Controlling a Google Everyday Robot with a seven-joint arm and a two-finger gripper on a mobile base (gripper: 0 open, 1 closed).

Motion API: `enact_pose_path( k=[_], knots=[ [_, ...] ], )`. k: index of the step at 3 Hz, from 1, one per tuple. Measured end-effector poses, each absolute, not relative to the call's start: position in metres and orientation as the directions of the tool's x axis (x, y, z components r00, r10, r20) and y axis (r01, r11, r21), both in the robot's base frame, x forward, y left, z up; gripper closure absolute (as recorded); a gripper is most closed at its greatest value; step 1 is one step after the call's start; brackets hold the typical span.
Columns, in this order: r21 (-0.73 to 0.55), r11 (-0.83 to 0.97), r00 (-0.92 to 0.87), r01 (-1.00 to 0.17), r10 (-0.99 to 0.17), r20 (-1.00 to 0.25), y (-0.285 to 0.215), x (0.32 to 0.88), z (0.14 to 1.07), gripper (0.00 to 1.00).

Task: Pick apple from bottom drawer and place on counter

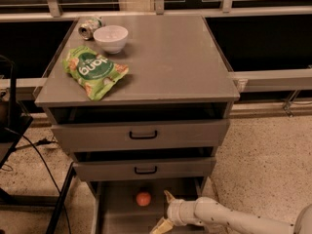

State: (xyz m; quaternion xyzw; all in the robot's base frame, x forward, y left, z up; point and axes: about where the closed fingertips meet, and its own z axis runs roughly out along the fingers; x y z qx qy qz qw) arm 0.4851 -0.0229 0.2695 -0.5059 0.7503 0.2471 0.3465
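The apple [143, 199] is small, round and red-orange. It lies on the flat floor of the bottom drawer [117, 208], a shallow grey tray pulled out at the foot of the cabinet. My gripper [165, 211] reaches in from the lower right on a white arm. Its tan fingers are spread open, one fingertip [168, 196] just right of the apple, the other low near the frame's bottom edge. The gripper holds nothing. The counter [165, 57] is the broad grey top of the cabinet.
On the counter's left side sit a white bowl [110, 38], a tipped metal can [89, 27] and a green snack bag [94, 71]. Two upper drawers with black handles [143, 135] stand slightly open. Cables and a dark stand are at left on the speckled floor.
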Motion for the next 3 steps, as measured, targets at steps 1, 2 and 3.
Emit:
enact_pose_path(
  k=[1, 2, 3],
  knots=[
    [-0.021, 0.364, -0.206, -0.931, -0.571, -0.795, -0.015, 0.504, 0.262, 0.00],
    [-0.033, 0.362, -0.191, -0.931, -0.564, -0.803, -0.010, 0.516, 0.256, 0.00],
    [-0.030, 0.360, -0.196, -0.932, -0.574, -0.795, -0.003, 0.534, 0.233, 0.00]
  ],
)
